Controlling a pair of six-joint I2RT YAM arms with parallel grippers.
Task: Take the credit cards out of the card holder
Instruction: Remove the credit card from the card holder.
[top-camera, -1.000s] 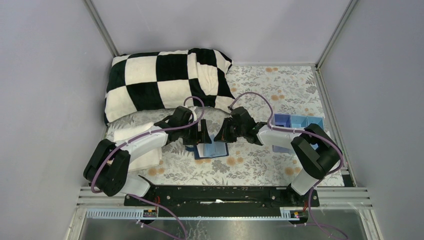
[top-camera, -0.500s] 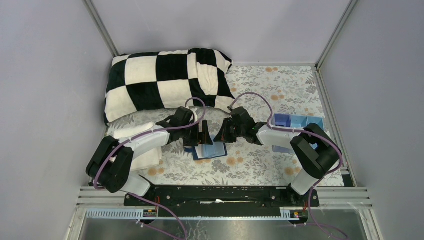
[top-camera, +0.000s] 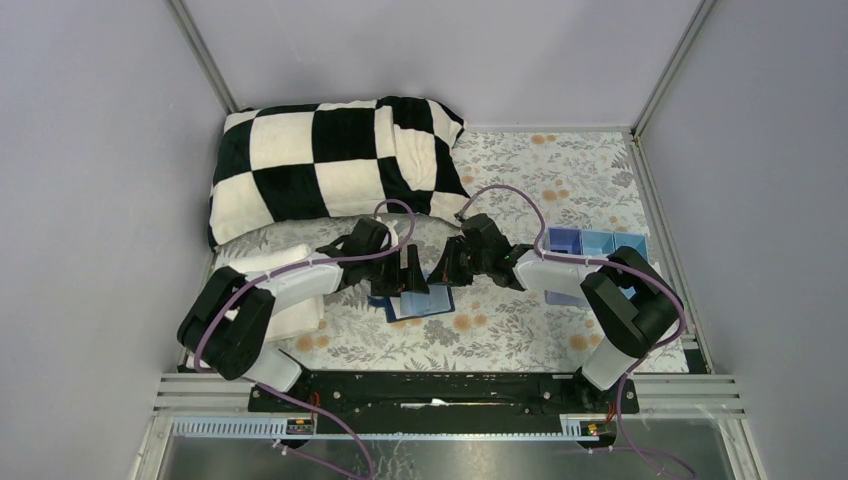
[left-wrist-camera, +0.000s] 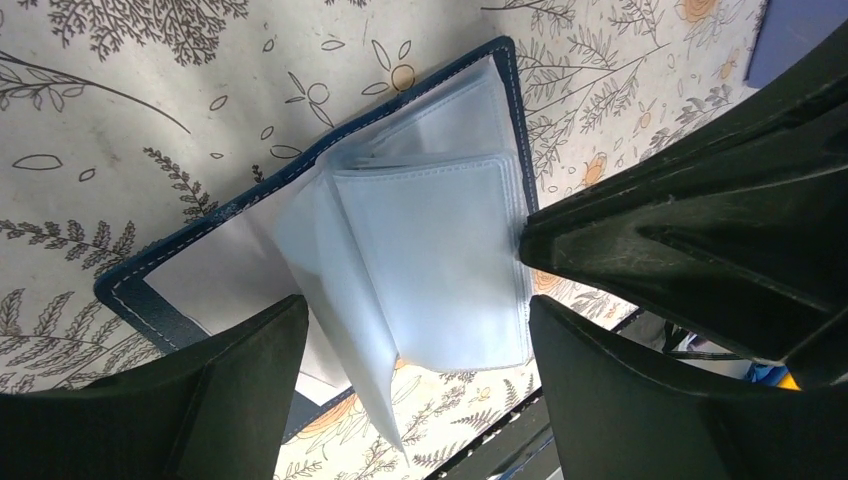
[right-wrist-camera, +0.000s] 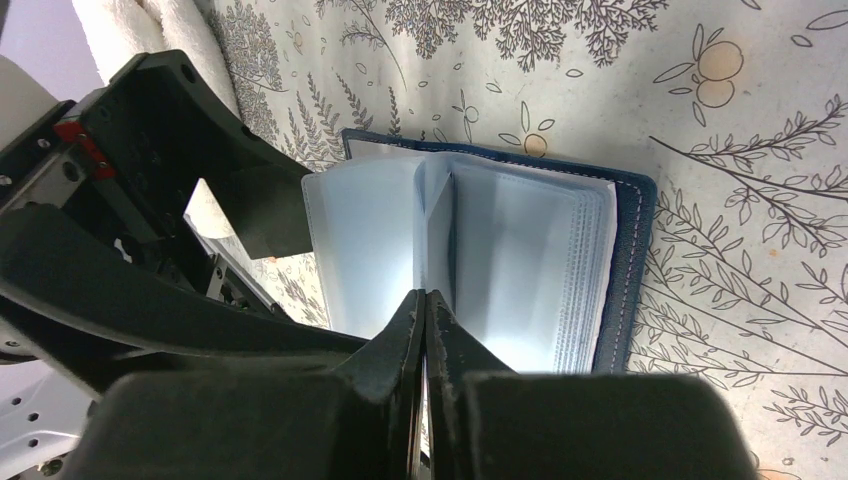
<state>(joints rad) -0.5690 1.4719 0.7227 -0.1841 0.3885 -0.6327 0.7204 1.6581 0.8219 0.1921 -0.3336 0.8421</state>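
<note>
- Top view: the open card holder (top-camera: 430, 306) lies on the floral cloth (top-camera: 520, 330), between the left gripper (top-camera: 409, 284) and the right gripper (top-camera: 441, 282).
- Left wrist: the left jaws are spread wide astride its clear sleeves (left-wrist-camera: 420, 240).
- Right wrist: the right jaws are pressed together at a raised sleeve, seemingly leafing for cards. Next, pinch one out.

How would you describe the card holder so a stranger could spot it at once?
Start at the black-and-white checked blanket at the back of the flowered table. In front of it, mid-table, lies the card holder, open like a book. Unlike the light-blue tray to its right, it has a dark navy rim and clear sleeves.
</note>
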